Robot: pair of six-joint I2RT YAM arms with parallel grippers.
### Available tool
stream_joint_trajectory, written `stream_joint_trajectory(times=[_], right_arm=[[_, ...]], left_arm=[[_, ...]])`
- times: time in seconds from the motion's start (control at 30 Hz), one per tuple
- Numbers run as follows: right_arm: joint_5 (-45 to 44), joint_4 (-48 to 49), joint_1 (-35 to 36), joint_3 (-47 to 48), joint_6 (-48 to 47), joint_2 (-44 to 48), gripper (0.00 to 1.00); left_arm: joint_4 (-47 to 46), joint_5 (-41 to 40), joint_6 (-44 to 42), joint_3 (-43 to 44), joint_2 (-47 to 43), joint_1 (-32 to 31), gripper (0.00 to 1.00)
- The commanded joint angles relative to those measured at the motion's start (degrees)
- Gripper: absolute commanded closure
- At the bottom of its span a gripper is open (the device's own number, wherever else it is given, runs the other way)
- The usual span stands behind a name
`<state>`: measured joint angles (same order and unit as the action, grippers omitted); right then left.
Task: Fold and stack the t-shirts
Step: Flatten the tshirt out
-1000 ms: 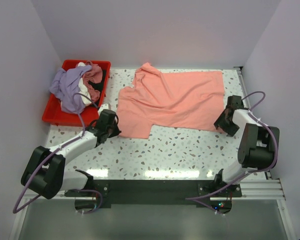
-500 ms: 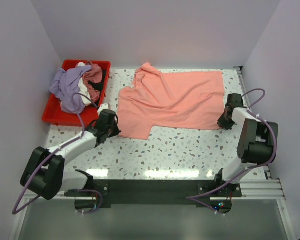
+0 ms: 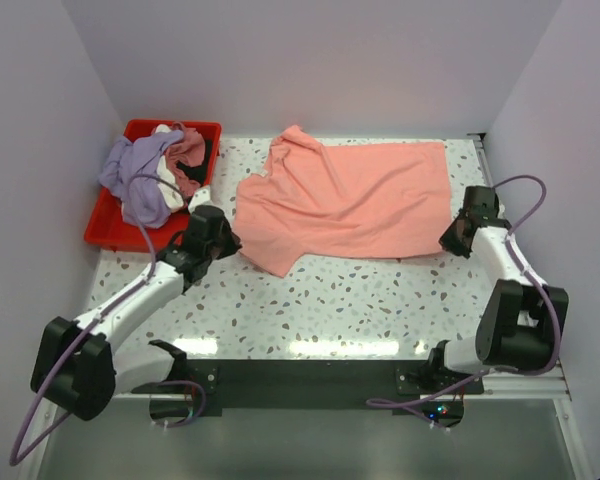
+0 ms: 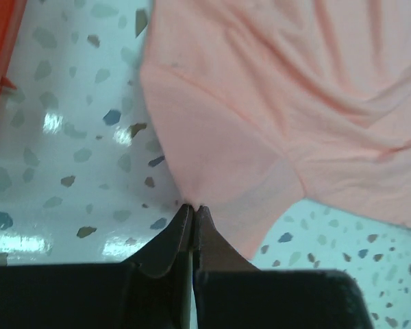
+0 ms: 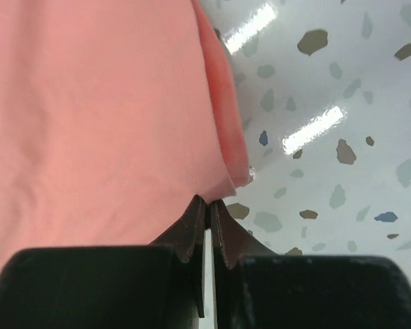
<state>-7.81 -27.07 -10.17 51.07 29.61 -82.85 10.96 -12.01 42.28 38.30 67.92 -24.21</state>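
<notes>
A salmon-pink t-shirt (image 3: 350, 200) lies spread on the speckled table, collar to the left. My left gripper (image 3: 226, 243) is shut on its near left sleeve edge; in the left wrist view the cloth (image 4: 260, 123) puckers at the closed gripper (image 4: 193, 205). My right gripper (image 3: 448, 243) is shut on the near right corner of the hem, and the right wrist view shows the folded hem (image 5: 109, 103) pinched at the gripper (image 5: 210, 200). More t-shirts, lavender (image 3: 135, 180), white and dusty rose, are heaped in the red bin.
The red plastic bin (image 3: 110, 232) stands at the back left of the table, close to my left arm. White walls close in the table on three sides. Speckled table surface (image 3: 380, 300) shows in front of the shirt.
The right gripper closed on the hem corner after moving up to it. The left gripper has lifted and drawn the sleeve edge slightly back.
</notes>
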Motion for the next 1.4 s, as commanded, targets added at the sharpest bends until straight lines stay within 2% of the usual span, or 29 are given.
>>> stream_joint_trajectory(times=[0.0,0.37,0.7,0.9,1.0,1.1,1.23,1.37], right_arm=[[0.86,-5.16,-0.02,6.74,-1.74,7.25,1.0],[-3.35,-19.85,-0.02,30.91,-4.12,21.84,1.0],[-11.69,-35.93,-0.02,64.2,-10.88,23.7,1.0],[-14.69,-38.75,-0.02,78.71,-13.69,22.82,1.0],[-14.69,-38.76,-0.02,79.98,-14.93,22.82,1.0],[-14.42,-35.44,-0.02,75.26,-15.19,23.96,1.0],[-13.19,-30.95,-0.02,67.08,-15.63,24.05,1.0],[-9.94,-22.61,-0.02,54.51,-15.63,22.74,1.0]], left_arm=[[-1.82,-0.03,-1.15,7.74,-5.33,-0.31,1.0],[1.17,-1.96,-7.56,33.73,-14.12,-0.31,1.0],[3.1,-0.56,-14.59,56.95,-17.65,-0.31,1.0],[5.82,0.93,-17.58,69.79,-15.37,-0.4,1.0],[6.44,1.37,-18.9,73.92,-13.7,-0.31,1.0],[5.92,1.03,-19.34,74.29,-12.38,-0.31,1.0],[3.2,-3.35,-20.13,69.11,-10.27,-0.31,1.0],[-1.54,-14.32,-22.58,58.94,-4.23,-0.31,1.0]])
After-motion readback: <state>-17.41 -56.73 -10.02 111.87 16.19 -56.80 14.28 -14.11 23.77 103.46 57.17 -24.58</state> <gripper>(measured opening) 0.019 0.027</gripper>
